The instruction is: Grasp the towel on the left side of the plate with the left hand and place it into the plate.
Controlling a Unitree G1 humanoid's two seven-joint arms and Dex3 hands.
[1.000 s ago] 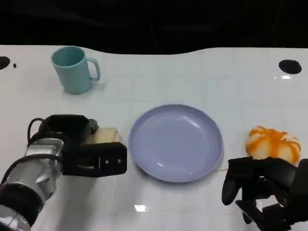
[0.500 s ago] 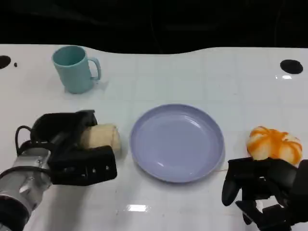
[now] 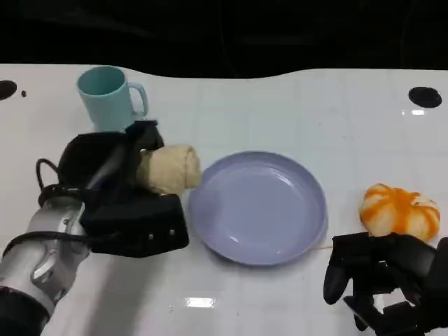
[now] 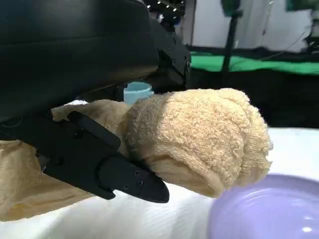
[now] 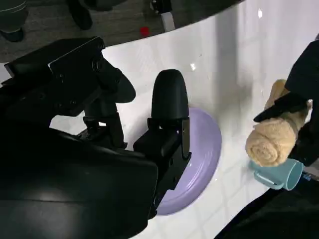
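A: Left wrist view: the rolled towel [image 4: 199,139] is seen clamped between the black fingers [image 4: 112,169] of the left hand [image 3: 122,199], its free rolled end projecting beyond them toward the lavender plate [image 4: 269,209].

B: And from the head view, how is the roll's long axis laid?

A: It is pointed across the table [image 3: 280,105] toward the plate [image 3: 257,207], the end held just over the plate's left rim, lifted clear of the table. The plate lies directly to the right of the fingers, so a short carry rightward is judged to be what is needed. The right hand [image 3: 381,283] is seen parked near the orange-and-white object [image 3: 399,210], fingers curled in and nothing held.

B: What is changed from a second ago?

A: The towel was then lying on the table beneath the hand; it has since been raised and brought up to the rim. The teal mug [image 3: 108,98] is unmoved.
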